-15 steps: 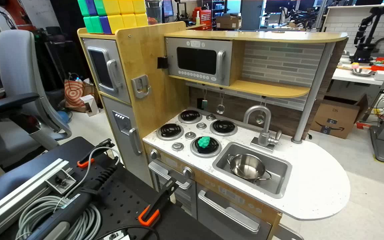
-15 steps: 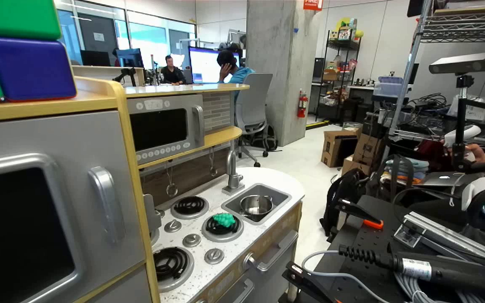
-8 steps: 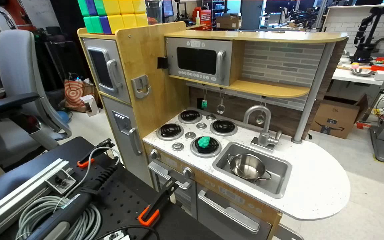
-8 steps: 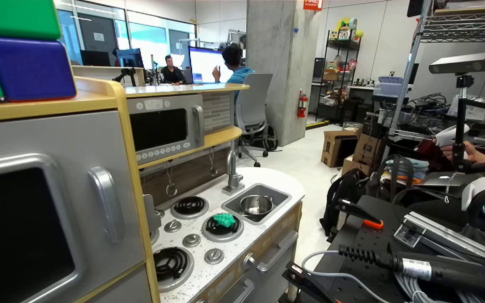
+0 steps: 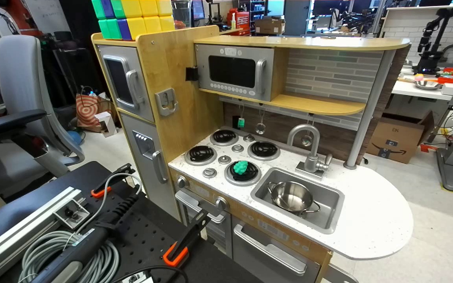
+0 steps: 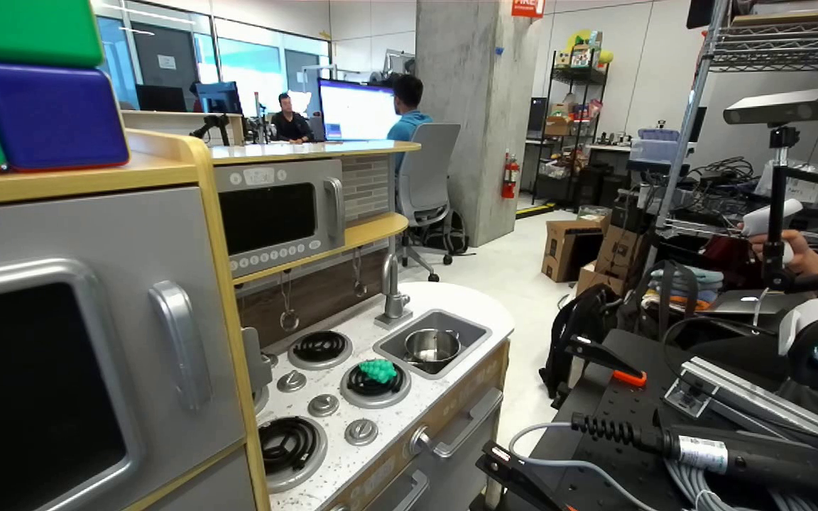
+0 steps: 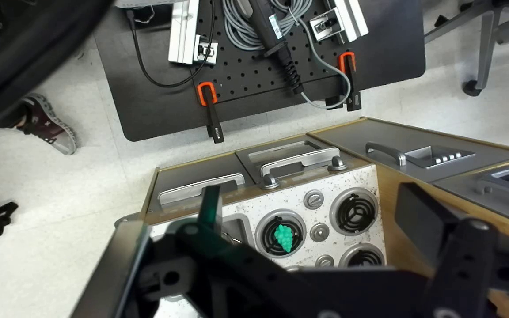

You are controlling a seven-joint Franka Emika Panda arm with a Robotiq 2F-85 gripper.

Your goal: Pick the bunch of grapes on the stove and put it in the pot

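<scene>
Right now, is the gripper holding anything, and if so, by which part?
Nothing is held: the gripper is open, and the grapes rest on a burner.

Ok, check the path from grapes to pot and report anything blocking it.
Nothing visible blocks it: the grapes should just need lifting over the rims of the sink and the pot. The faucet stands behind the sink, off that line.

The gripper (image 7: 309, 196) is black — 2 flat fingers (image 7: 422, 223), round screws (image 7: 479, 224).
</scene>
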